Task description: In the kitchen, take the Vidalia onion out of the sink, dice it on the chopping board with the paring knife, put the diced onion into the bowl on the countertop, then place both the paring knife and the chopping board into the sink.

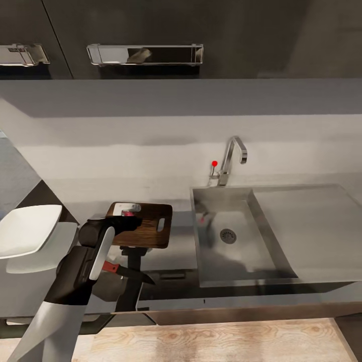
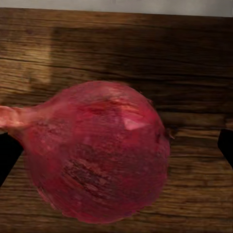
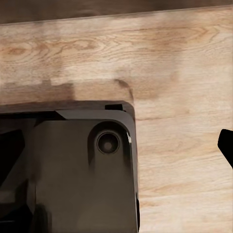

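Note:
The pink-red Vidalia onion (image 2: 97,150) lies on the dark-brown chopping board (image 1: 151,229), at its far left end (image 1: 129,213). My left gripper (image 1: 124,218) hangs over it, open, with a dark fingertip (image 2: 7,158) at either side. The paring knife (image 1: 125,271) lies on the countertop (image 1: 176,256) in front of the board, orange-red handle to the left. At the far left stands the white bowl (image 1: 27,229). The sink (image 1: 251,261) is right of the board. My right gripper (image 3: 116,150) is open over the wooden floor.
A chrome tap (image 1: 231,158) with a red dot stands behind the basin, and the flat drainboard (image 1: 311,221) stretches to the right. Dark wall cabinets (image 1: 146,53) hang above. The right wrist view has the robot's dark base (image 3: 73,170) on pale wooden floor (image 3: 184,58).

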You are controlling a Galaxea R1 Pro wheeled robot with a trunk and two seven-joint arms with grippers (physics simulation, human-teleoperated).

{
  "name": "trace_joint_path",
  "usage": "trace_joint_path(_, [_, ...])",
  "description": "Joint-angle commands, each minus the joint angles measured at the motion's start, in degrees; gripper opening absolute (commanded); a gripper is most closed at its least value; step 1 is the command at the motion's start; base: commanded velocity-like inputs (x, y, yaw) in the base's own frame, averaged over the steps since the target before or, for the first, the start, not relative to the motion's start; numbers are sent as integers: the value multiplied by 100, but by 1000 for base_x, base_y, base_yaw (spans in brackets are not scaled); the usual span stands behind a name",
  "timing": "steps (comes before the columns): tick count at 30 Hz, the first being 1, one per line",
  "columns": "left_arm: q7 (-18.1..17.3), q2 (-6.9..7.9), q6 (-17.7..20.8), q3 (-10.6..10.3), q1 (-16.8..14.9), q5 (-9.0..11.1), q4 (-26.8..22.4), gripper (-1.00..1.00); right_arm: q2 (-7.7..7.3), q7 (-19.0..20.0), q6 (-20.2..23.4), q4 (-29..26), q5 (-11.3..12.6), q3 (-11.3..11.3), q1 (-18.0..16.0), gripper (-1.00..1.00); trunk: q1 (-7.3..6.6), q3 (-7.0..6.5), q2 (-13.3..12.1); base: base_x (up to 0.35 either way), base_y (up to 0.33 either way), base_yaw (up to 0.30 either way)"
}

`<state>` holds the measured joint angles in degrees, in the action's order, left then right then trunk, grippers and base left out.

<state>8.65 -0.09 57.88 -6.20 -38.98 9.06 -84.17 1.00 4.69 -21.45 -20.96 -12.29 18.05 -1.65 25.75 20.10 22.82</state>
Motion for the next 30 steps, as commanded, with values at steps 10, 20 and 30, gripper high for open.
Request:
trace_joint_path(10, [58, 11, 22, 3, -5, 60, -8, 100, 26, 17, -29, 4, -47, 43, -3, 100, 3, 9, 10, 0, 0, 0])
trace_joint_path(20, [58, 111, 22, 5, -5, 60, -17, 100, 27, 30, -23, 14, -43, 42, -3, 100, 3, 5, 10, 0, 0, 0])
trace_joint_path(30, [58, 131, 22, 5, -5, 60, -21, 100, 39, 40, -34, 13, -37, 41, -2, 100, 3, -75, 10, 0, 0, 0])
